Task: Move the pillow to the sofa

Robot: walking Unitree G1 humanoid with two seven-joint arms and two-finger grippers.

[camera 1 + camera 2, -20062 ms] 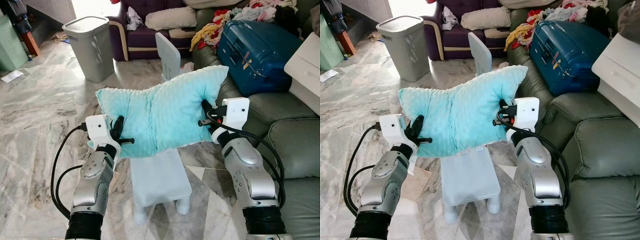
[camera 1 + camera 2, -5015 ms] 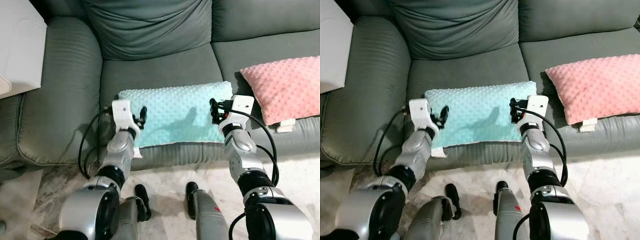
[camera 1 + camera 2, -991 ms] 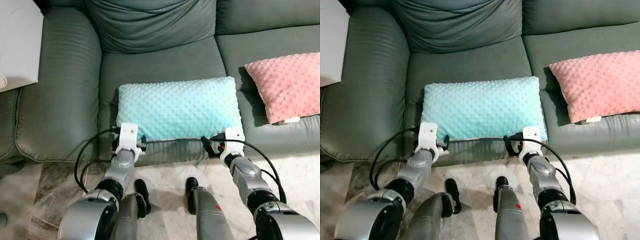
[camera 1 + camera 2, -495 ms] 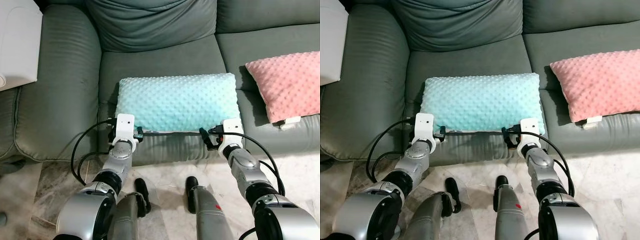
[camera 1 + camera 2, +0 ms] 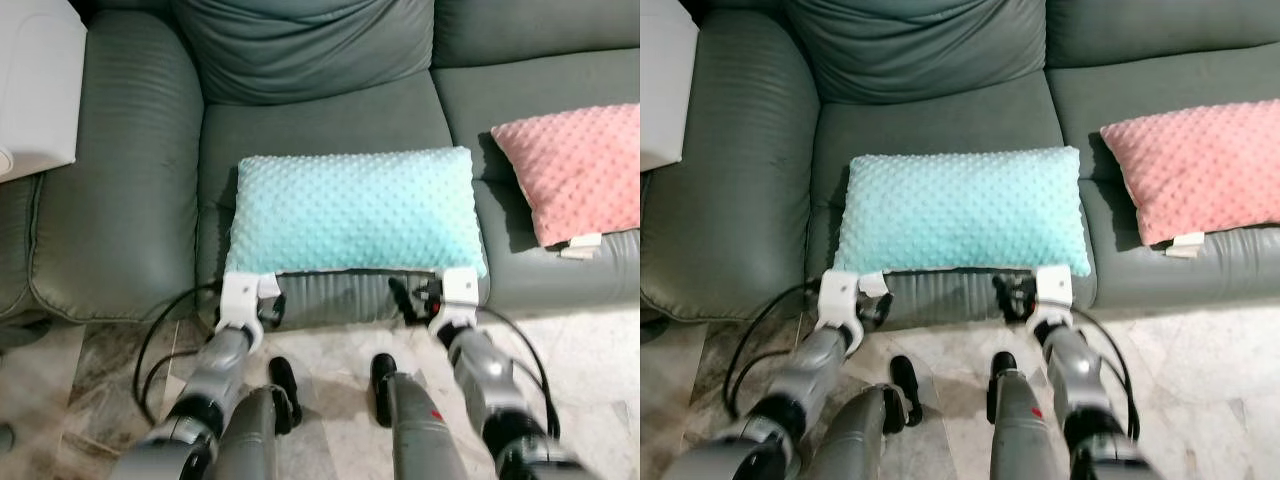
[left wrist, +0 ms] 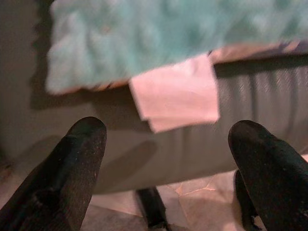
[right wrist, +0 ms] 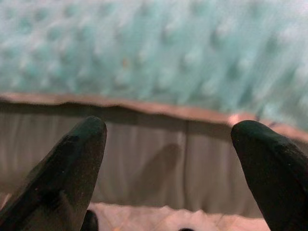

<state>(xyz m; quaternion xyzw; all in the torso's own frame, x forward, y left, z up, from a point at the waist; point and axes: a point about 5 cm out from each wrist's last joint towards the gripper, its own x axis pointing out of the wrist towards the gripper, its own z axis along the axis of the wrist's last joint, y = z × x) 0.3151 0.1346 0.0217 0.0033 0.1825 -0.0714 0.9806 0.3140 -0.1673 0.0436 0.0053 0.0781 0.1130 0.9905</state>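
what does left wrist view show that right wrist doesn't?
Left wrist alone: the white tag hanging from the teal pillow at its corner, over the grey sofa front. Right wrist alone: a long run of the pillow's lower seam, no tag. Both: open black fingers apart from the pillow, sofa front behind, pale floor below.

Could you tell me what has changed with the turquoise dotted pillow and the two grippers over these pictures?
The turquoise dotted pillow, first held over a plastic chair by both grippers, now lies flat on the grey-green sofa seat. Both have let go and drawn back below the seat's front edge: the left gripper and the right gripper stand open and empty. Over the last five seconds the pink dotted pillow stayed on the next seat.
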